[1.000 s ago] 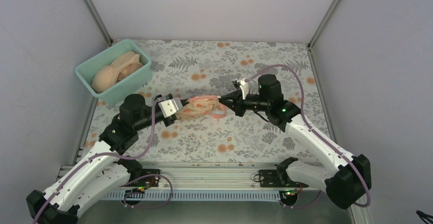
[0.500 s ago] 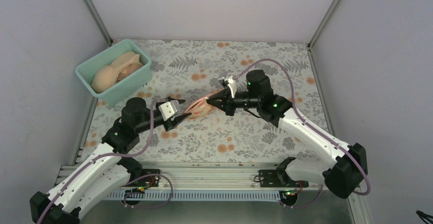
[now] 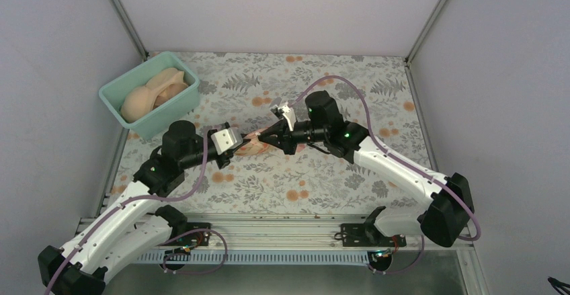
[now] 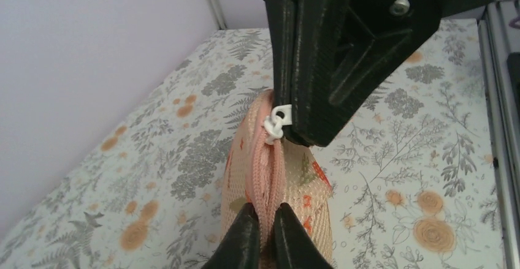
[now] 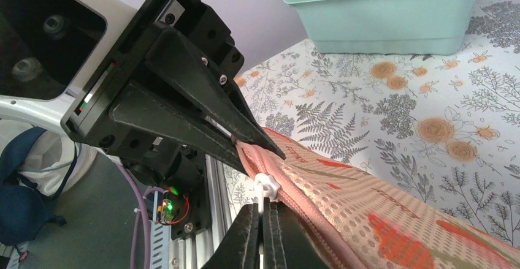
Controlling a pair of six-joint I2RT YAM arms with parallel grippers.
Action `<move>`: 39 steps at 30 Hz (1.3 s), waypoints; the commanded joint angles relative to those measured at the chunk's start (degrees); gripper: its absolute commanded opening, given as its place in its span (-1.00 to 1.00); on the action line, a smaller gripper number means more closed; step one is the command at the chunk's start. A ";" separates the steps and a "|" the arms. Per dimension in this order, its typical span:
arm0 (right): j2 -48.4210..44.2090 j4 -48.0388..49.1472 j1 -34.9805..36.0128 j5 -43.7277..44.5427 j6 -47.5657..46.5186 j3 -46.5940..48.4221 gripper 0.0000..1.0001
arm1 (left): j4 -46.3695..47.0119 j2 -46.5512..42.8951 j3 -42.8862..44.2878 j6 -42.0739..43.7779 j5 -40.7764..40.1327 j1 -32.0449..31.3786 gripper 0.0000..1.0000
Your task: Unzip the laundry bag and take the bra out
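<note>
Pale pink mesh laundry bag (image 3: pixel 254 146) with orange floral print: middle of the grey-and-orange floral surface (image 3: pixel 322 187), strung between my two claws, zip side up. Pink zip trim (image 4: pixel 265 177) runs along the bag's top ridge. My left claw (image 4: pixel 265 227) is narrowed right down, pinching that trim at the end of the bag nearest it. My right claw (image 5: pixel 263 220) is closed on the small white zip pull (image 5: pixel 267 186), its tips just beside the left claw's tips. Zip reads closed on the short run between pull and left fingertips. The pinched end is probably lifted off the surface, but the overhead view is too small for me to be sure. Teal plastic tub (image 3: pixel 171 112) sits well apart toward the far left corner, with pale peach-beige bras (image 3: pixel 144 99) inside it.
</note>
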 commanded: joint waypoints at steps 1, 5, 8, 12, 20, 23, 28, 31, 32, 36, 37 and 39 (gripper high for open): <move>-1.18 1.22 0.45 -0.35 -1.58 0.98 -0.93 | -0.26 -0.83 0.83 2.67 -0.79 -0.07 -0.95; -2.16 0.17 -1.31 2.13 -1.56 -0.74 -0.93 | -0.09 -1.56 -0.08 3.44 -0.53 -0.10 -0.95; -2.81 -1.57 -4.25 2.23 -1.69 -2.13 -0.93 | -0.04 -2.36 -1.16 4.35 -0.64 -0.07 -0.95; -4.72 -2.85 -8.01 1.95 -2.51 -5.08 -0.93 | 0.43 -3.09 -1.58 3.53 -0.80 0.14 -0.95; -7.62 -3.26 -15.45 -3.25 -3.03 -8.82 -0.93 | 0.17 -4.14 -2.77 1.02 2.95 1.27 -0.95; -7.88 -4.41 -16.66 -4.60 -4.20 -8.38 -0.93 | 1.15 -4.47 -3.39 -1.31 2.98 2.37 -0.95; -7.36 -5.87 -16.52 -8.26 -5.29 -7.13 -0.93 | 1.54 -5.14 -5.99 -0.84 3.21 3.23 -0.95; -7.08 -3.58 -15.14 -9.09 -3.18 -7.68 -0.93 | 1.42 -5.28 -8.17 2.14 3.82 3.27 -0.59; -6.81 -2.68 -14.33 -9.07 -2.47 -7.83 -0.93 | 0.88 -5.28 -8.49 4.01 4.48 3.27 -0.43; -4.84 0.43 -9.22 -7.09 -0.28 -7.78 -0.93 | -2.16 -4.69 -7.47 8.15 5.47 3.09 0.02; -4.01 1.26 -7.97 -6.57 0.14 -7.44 -0.93 | -2.72 -4.52 -6.79 8.33 5.62 3.03 0.11; -2.36 2.34 -5.40 -4.98 0.82 -6.78 -0.93 | -4.17 -4.13 -5.31 8.65 6.61 2.93 0.30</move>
